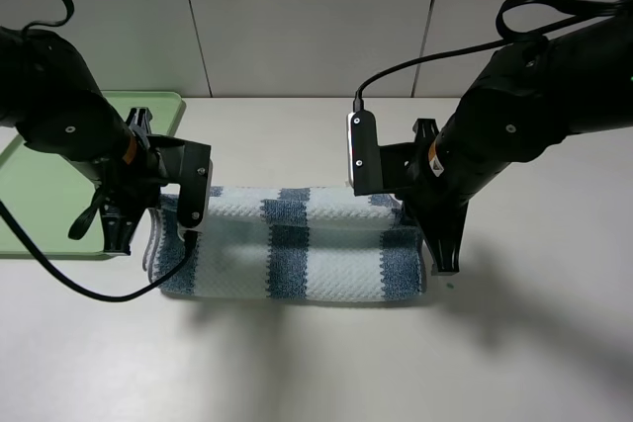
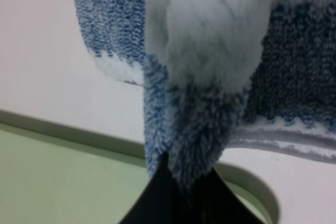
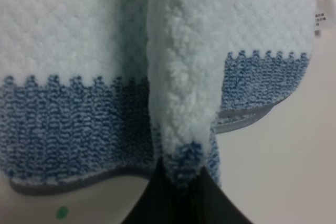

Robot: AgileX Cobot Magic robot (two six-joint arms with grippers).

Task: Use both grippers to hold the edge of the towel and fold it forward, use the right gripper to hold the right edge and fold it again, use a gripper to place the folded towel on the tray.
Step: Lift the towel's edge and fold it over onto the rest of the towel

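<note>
Two pinched folds of the towel (image 1: 297, 264), left pincer (image 2: 181, 182) clamped on one end, right pincer (image 3: 178, 176) on the other

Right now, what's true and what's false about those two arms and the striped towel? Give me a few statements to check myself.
1. The left gripper and the right gripper are each shut on the towel. True.
2. The towel lies inside the green tray. False: it lies on the white table, beside the tray.
3. The towel has blue and whitish stripes. True.
4. The tray sits on the right arm's side. False: it is on the left arm's side.
</note>
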